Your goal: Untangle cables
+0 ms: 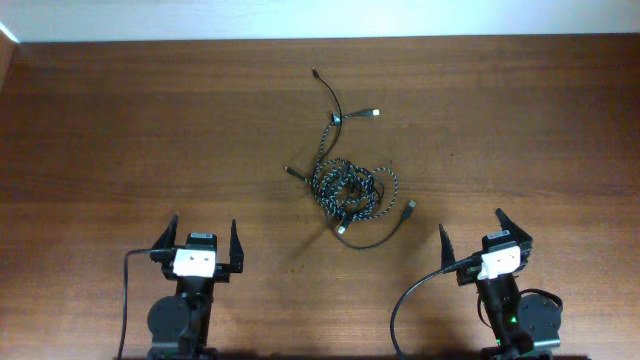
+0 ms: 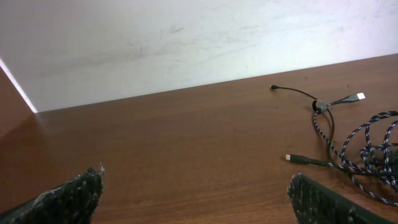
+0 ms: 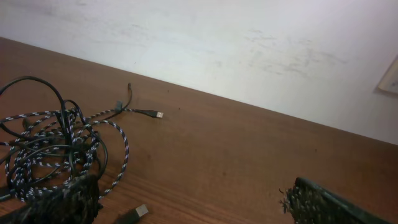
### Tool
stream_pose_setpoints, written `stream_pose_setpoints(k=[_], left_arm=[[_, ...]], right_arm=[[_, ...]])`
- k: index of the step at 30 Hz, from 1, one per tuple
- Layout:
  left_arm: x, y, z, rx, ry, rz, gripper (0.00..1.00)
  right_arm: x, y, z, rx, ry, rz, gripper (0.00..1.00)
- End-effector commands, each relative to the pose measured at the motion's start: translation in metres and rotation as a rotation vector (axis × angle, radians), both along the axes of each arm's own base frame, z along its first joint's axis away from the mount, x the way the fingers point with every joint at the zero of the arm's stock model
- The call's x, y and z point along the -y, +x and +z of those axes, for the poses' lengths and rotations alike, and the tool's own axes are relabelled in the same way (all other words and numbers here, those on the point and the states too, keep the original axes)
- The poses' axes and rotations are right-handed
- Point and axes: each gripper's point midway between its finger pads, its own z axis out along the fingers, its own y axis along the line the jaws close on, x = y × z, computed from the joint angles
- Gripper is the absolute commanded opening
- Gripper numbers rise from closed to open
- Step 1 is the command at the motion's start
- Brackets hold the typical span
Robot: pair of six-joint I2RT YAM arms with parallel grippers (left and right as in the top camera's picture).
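Overhead: we see tangled cables (image 1: 350, 190) at centre; left gripper (image 1: 204, 224) at 7 o'clock, right gripper (image 1: 470, 222) at 5 o'clock, both spread wide, empty.

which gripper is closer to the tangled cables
Right. The right gripper sits just below-right of the tangled cables in the overhead view; the left gripper is farther off, below-left.

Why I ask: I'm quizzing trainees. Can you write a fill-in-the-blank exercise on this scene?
The left gripper and right gripper both stand ____, holding nothing. In the left wrist view the cable bundle lies toward the ____ edge. In the right wrist view it lies toward the ____ edge. Missing words: open; right; left.
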Motion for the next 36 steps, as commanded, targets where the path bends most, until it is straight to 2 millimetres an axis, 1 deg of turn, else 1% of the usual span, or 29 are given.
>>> stream_pose_setpoints(k=[1, 30, 31, 32, 33, 34, 35, 36], left_arm=[[-0.002, 0.0, -0.001, 0.0, 0.009, 0.007, 0.99], [-0.001, 0.0, 0.0, 0.003, 0.009, 0.006, 0.99], [0.0, 0.0, 0.003, 0.014, 0.007, -0.001, 0.99], [0.009, 0.0, 0.014, 0.054, -0.01, -0.054, 0.99], [0.025, -0.003, 0.036, 0.143, -0.01, -0.15, 0.99], [0.033, -0.006, 0.053, 0.21, -0.005, -0.194, 0.99], [0.035, -0.008, 0.064, 0.237, -0.008, -0.211, 0.99], [0.036, -0.013, 0.082, 0.272, -0.024, -0.217, 0.99]], right_arm=[[-0.002, -0.001, -0.002, -0.005, 0.006, 0.009, 0.99], [-0.002, -0.001, -0.002, -0.005, 0.006, 0.009, 0.99], [-0.002, -0.001, -0.002, -0.005, 0.006, 0.009, 0.99], [-0.002, -0.001, -0.002, -0.005, 0.006, 0.009, 0.99], [-0.002, -0.001, -0.002, -0.005, 0.006, 0.009, 0.99], [-0.002, -0.001, -0.002, -0.005, 0.006, 0.009, 0.99], [-0.002, -0.001, -0.002, -0.005, 0.006, 0.009, 0.99], [-0.002, -0.001, -0.002, -0.005, 0.006, 0.009, 0.99]])
